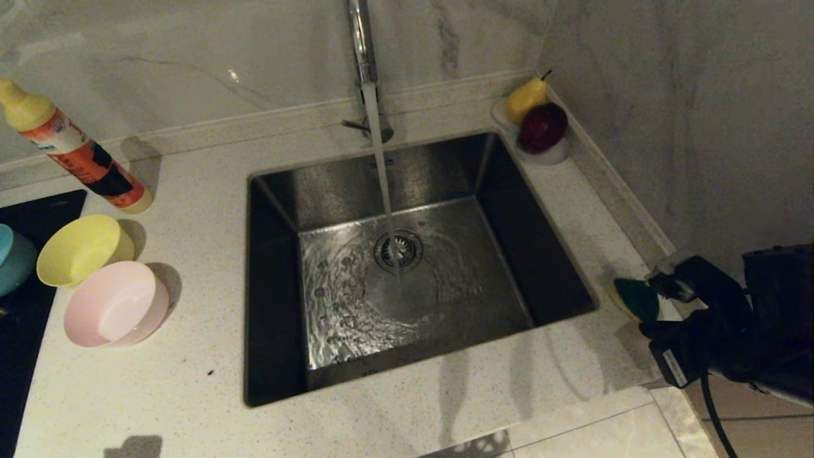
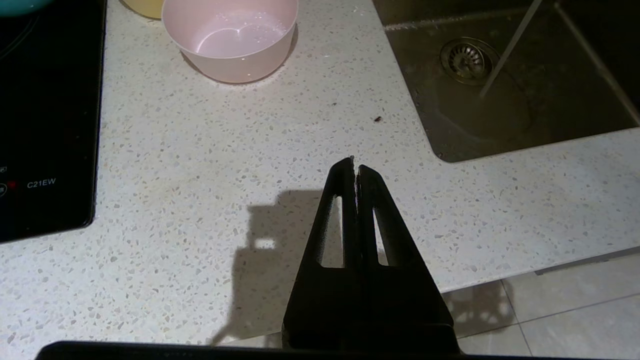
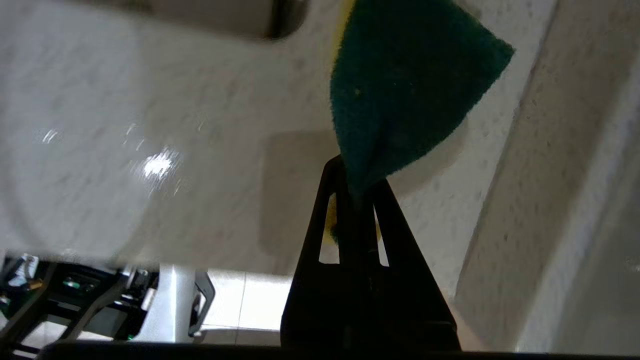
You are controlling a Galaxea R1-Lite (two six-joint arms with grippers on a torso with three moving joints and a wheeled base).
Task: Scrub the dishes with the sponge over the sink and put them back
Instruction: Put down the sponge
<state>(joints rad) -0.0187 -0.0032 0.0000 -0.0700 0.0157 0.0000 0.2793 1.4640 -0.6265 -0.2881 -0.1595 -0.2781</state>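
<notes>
a: right claw (image 3: pixel 356 187), jaws pinched tight on a corner of the sponge (image 3: pixel 410 90), green face toward you; it hangs over the worktop (image 1: pixel 394 420) just right of the sink (image 1: pixel 280 292).

b: and your left claw (image 2: pixel 355 167)?

a: jaws pressed together, holding nothing, above the worktop's front edge. note the pink bowl (image 1: pixel 116 304) and yellow bowl (image 1: pixel 79 249) left of the sink, touching, upright; the blue bowl (image 1: pixel 13 259) sits on the black hob (image 1: pixel 25 318). water runs from the tap (image 1: pixel 361 44) onto the drain.

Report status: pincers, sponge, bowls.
Right pincer shut on sponge, right of sink. Left pincer shut, empty. Pink bowl, yellow bowl untouched.
</notes>
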